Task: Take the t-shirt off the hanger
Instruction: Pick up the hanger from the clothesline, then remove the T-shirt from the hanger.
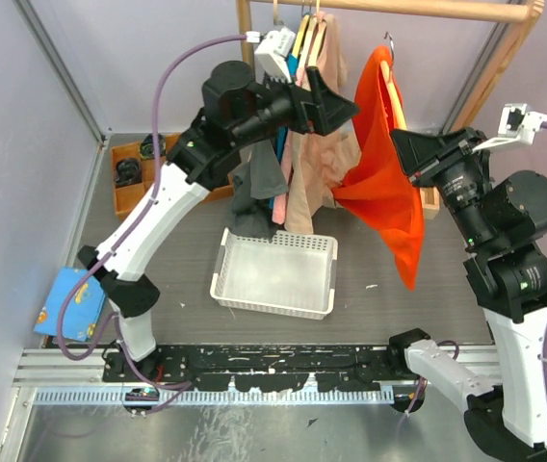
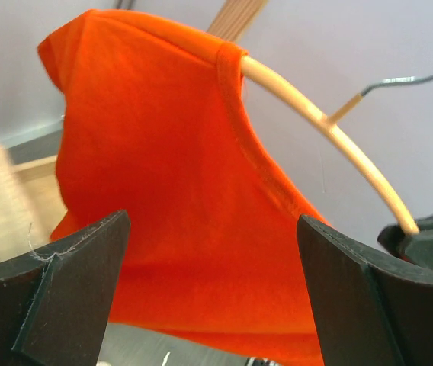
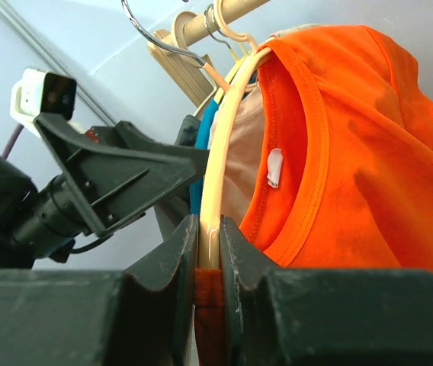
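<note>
The orange t-shirt (image 1: 381,188) hangs half off a cream hanger (image 1: 394,96), draped down on the right side. My left gripper (image 1: 344,113) is open, just left of the shirt and not touching it. In the left wrist view the shirt (image 2: 163,191) fills the gap between the open fingers (image 2: 213,259), with the hanger's arm (image 2: 338,137) bare at the right. My right gripper (image 3: 207,244) is shut on the hanger's arm (image 3: 218,160), with a fold of the shirt (image 3: 361,175) pinched below it. It also shows in the top view (image 1: 406,154).
Other garments (image 1: 304,159) hang on the wooden rail (image 1: 418,8) just left of the shirt. A white basket (image 1: 275,274) sits on the table below. A wooden box (image 1: 134,175) and a blue bag (image 1: 71,303) lie at the left.
</note>
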You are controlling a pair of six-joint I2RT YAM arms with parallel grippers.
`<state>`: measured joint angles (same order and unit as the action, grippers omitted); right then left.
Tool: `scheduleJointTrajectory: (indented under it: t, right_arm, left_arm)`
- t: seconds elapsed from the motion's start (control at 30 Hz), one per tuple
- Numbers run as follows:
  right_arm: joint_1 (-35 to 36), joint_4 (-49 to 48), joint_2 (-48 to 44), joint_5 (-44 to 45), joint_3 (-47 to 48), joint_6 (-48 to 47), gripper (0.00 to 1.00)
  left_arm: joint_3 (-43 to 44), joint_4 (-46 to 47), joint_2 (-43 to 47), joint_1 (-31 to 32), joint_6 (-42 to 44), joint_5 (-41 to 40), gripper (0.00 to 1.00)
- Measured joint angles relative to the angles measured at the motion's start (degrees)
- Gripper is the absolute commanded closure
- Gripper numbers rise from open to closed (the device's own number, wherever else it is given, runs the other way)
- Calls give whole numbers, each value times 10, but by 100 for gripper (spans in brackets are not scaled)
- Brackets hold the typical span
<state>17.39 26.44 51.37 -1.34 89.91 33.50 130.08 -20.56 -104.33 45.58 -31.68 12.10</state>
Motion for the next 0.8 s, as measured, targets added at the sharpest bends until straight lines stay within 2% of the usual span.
scheduleJointTrajectory:
  t: [0.23, 0.8]
  right_arm:
    - [0, -3, -36, 4, -43, -4, 99]
    - [0, -7, -76, 13, -79, -8, 99]
  left_arm:
    - [98, -15, -78, 27, -13, -18, 2]
    - [102, 10, -108, 47, -36, -41, 1]
